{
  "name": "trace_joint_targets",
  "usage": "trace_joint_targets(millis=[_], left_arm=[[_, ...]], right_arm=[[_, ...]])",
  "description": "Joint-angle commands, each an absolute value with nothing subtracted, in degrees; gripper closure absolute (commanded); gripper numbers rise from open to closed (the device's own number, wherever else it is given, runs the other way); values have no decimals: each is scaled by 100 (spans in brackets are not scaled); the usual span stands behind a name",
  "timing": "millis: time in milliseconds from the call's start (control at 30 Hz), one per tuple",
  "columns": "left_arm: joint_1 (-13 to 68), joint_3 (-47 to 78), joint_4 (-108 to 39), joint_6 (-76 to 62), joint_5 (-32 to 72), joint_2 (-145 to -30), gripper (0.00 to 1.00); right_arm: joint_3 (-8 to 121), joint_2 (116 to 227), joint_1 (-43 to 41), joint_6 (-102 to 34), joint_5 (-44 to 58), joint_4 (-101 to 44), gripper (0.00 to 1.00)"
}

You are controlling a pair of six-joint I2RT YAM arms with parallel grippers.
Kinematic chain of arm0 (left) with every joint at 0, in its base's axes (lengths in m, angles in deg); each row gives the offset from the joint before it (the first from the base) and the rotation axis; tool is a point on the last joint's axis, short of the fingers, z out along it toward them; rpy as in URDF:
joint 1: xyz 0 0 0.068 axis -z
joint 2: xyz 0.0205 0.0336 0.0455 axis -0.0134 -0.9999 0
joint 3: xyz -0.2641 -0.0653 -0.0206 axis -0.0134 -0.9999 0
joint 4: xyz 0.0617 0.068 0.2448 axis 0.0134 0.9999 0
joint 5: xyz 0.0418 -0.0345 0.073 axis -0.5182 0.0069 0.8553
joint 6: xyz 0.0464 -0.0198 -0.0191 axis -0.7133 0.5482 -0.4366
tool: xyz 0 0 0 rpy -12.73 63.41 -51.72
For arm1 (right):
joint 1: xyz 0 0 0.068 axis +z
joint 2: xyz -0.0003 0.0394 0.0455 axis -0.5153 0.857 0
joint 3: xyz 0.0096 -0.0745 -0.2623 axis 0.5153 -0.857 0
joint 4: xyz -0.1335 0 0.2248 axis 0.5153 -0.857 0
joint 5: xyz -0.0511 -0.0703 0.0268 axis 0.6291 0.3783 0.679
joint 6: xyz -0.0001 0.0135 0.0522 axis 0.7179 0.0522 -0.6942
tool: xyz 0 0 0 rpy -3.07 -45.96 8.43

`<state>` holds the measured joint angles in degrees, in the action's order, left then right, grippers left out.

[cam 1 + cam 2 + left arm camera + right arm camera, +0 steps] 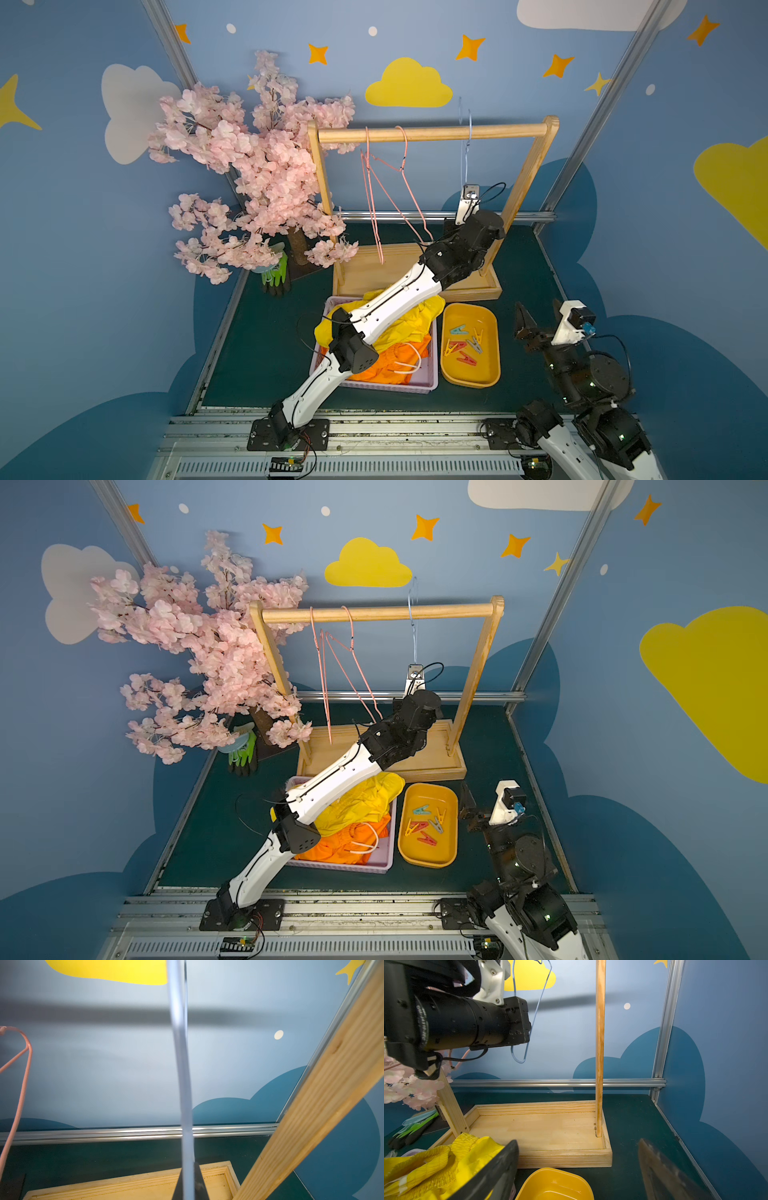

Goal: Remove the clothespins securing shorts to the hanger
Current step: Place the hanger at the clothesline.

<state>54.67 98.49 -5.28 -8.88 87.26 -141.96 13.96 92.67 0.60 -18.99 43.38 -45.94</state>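
left arm (399,299) and right arm (582,386): white shells, black joints (355,353), thin black cables (297,328).

Left arm (399,295) stretched upward, left gripper (188,1176) clamped on blue hanger (180,1053); right arm (575,376) rested folded, right gripper (537,309) spread wide.

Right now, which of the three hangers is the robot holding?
The pale blue hanger: the left hand is shut on its wire, while the two pink hangers hang free beside it.
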Motion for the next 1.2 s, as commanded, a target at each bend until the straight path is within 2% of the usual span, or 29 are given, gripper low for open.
trace_joint_targets(millis=[0,467,633,667,867,933,1067,1167], left_arm=[[5288,9979,-626,-657,8526,-14285,96],[5144,9842,379,318,8129,-14404,96],[5191,9714,508,360,8273,-14357,96],[5210,9677,450,280,8301,-14332,93],[5522,8793,-855,-1048,8801,-13901,39],[5688,8424,-1479,-1571,9054,-13721,26],[5986,7572,-3099,-2928,9427,-13317,15],[6134,6913,-3842,-3468,9449,-12960,13]], right_arm=[[1433,9275,62,-1910,4334,-4694,10],[1353,9423,62,-1983,4227,-4626,10],[1343,9442,62,-1999,4211,-4609,10],[1328,9434,66,-2008,4210,-4599,10],[1279,9451,58,-2084,4182,-4581,10],[1254,9432,62,-2100,4183,-4583,10],[1230,9347,62,-2121,4175,-4589,10],[1252,9279,62,-2124,4183,-4668,10]])
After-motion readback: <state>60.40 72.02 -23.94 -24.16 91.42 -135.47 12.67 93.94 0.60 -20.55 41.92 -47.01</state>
